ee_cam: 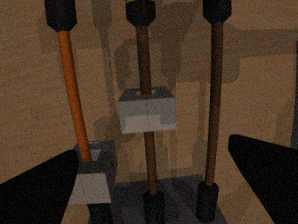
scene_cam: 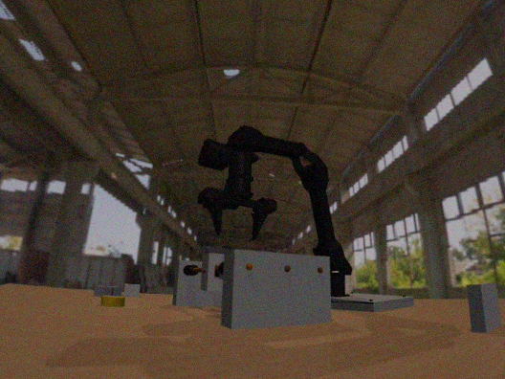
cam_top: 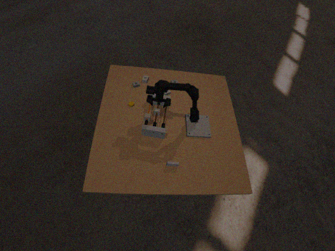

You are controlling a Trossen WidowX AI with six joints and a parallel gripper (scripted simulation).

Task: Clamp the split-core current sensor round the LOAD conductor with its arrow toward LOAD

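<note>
Warm brown tabletop (cam_top: 206,171) (scene_cam: 191,361) (ee_cam: 25,100) sits in deep shade. Nearer, the grey support block (cam_top: 153,132) (scene_cam: 277,287) (ee_cam: 172,186) carries three conductors. Just beyond it, a pale clamp-like housing (cam_top: 147,116) (ee_cam: 90,187) is round the left conductor (cam_top: 149,108) (ee_cam: 72,90). Farther along, what I take for the task's split-core sensor (cam_top: 157,111) (ee_cam: 147,112) surrounds the middle conductor (cam_top: 155,118) (ee_cam: 144,60). The black gripper (cam_top: 158,104) (scene_cam: 236,236) (ee_cam: 154,149) is released, its fingers wide apart above, holding nothing.

I'd expect the sensor to be light, rigid and a bit slick, its hinge and latch the fragile parts; any further squeeze belongs squarely across both halves. Arrow, LOAD lettering and latch are unreadable; in the exterior view the block hides the sensor.
</note>
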